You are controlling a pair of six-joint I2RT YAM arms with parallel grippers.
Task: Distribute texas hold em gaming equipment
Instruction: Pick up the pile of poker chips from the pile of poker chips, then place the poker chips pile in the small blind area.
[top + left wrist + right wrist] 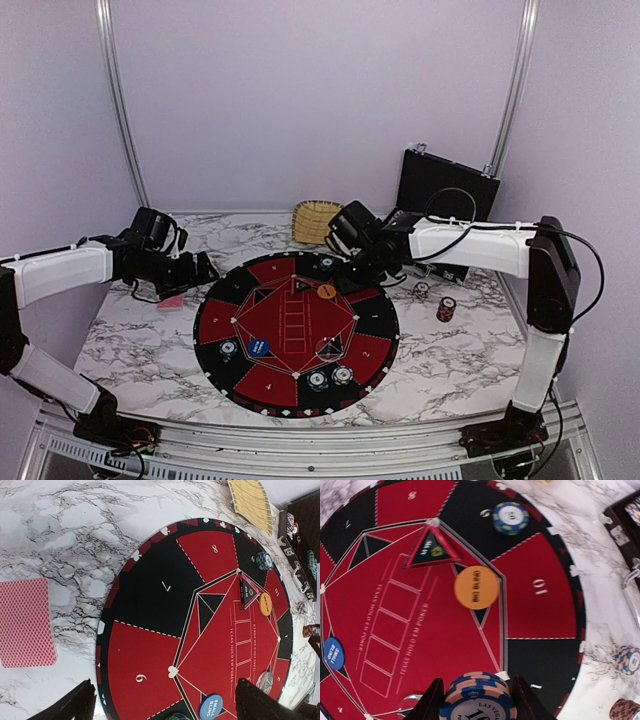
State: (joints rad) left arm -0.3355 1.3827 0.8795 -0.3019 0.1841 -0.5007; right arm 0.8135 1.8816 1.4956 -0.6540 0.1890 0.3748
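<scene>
R gripper point(477, 692) grips a stack of orange-blue-and-white round poker chips point(479, 702), pinched btwn both black fingers point(434, 700), flat faces up, over the far-right part of the large round black-and-red numbered mat point(232, 300). Ahead of that stack, an orange round button disc point(476, 587) lies on the mat, apart from it; a blue-and-white round chip point(510, 517) sits further on, nr the rim. L gripper point(165, 687) is spread wide w/ nothing in it, above the mat's left edge. A red-backed playing card point(25, 622) lies flat on the white marble table point(130, 345), outside the L fingers, not btwn them.
</scene>
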